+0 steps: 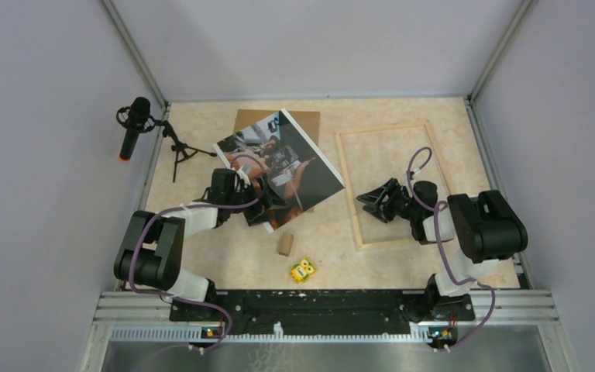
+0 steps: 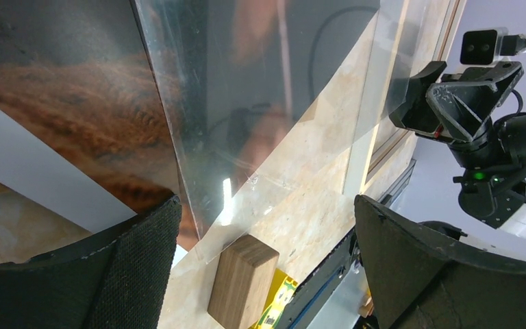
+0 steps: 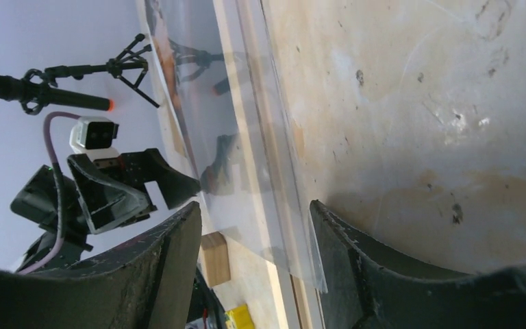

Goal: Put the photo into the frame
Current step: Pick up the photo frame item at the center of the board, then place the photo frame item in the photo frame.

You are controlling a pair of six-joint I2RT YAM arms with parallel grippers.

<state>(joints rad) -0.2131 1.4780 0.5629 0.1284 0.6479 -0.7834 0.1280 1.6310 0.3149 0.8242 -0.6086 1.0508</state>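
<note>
The photo [image 1: 279, 164], a dark glossy print with a white border, lies tilted at the table's middle left, its far corner on a brown backing board [image 1: 300, 120]. The pale wood frame [image 1: 346, 174] lies flat to its right. My left gripper [image 1: 271, 204] is open over the photo's near edge. In the left wrist view [image 2: 266, 205] its fingers stand wide apart beside the photo [image 2: 55, 103] and a clear sheet [image 2: 246, 103]. My right gripper [image 1: 368, 200] is open at the frame's left strip. In the right wrist view [image 3: 255, 205] its fingers straddle that strip [image 3: 264, 137] and the clear sheet's corner [image 3: 301, 264].
A small wooden block [image 1: 285, 243] and a yellow box [image 1: 303, 270] lie near the front, between the arms. A microphone on a tripod [image 1: 134, 128] stands at the far left. Walls close the table on three sides.
</note>
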